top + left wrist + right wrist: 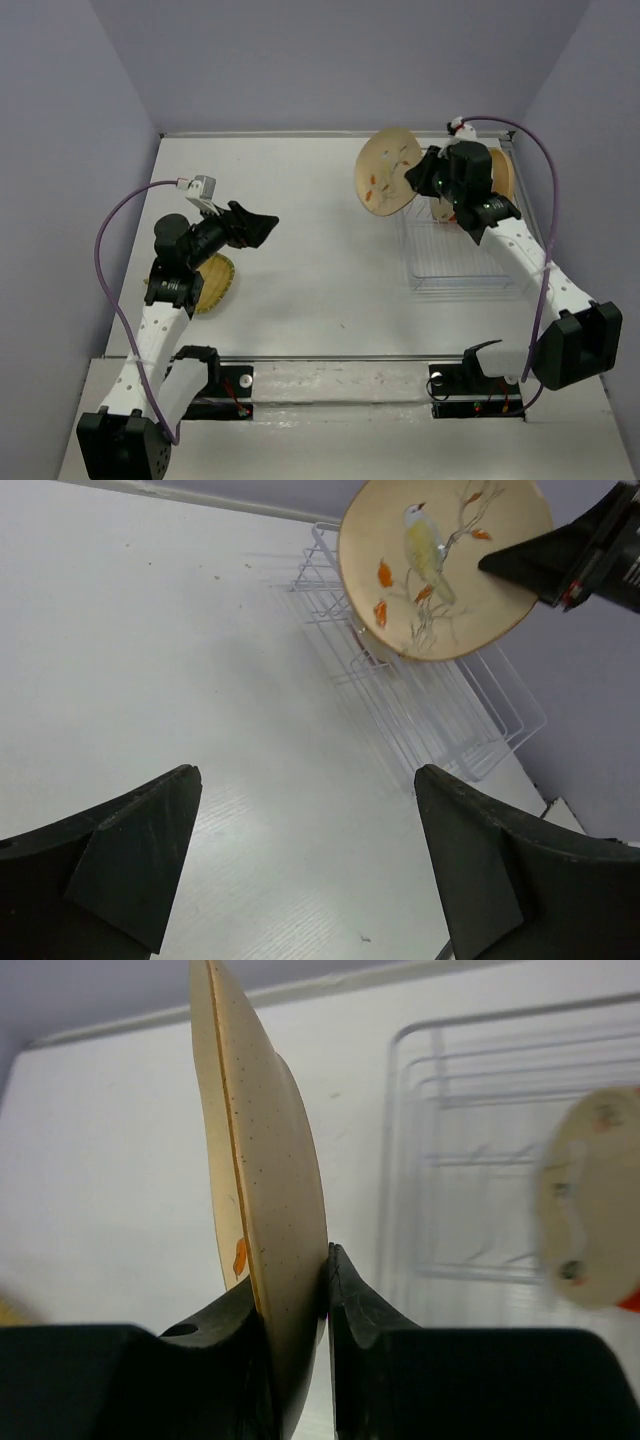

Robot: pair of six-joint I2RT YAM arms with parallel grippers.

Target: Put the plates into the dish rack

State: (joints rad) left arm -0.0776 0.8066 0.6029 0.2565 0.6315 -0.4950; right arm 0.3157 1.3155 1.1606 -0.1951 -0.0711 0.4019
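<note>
My right gripper is shut on the rim of the cream patterned plate and holds it on edge in the air, just left of the dish rack's far end. In the right wrist view the plate is pinched between my fingers, gripper, with the rack to its right. The left wrist view shows the plate's bird pattern above the rack. A yellow ridged-edge plate lies flat under my left arm. My left gripper is open and empty, also in its wrist view.
A large tan plate stands at the rack's far right end. A pale, blurred plate stands in the rack, with a bit of orange-red below it. Purple walls close in the table on three sides.
</note>
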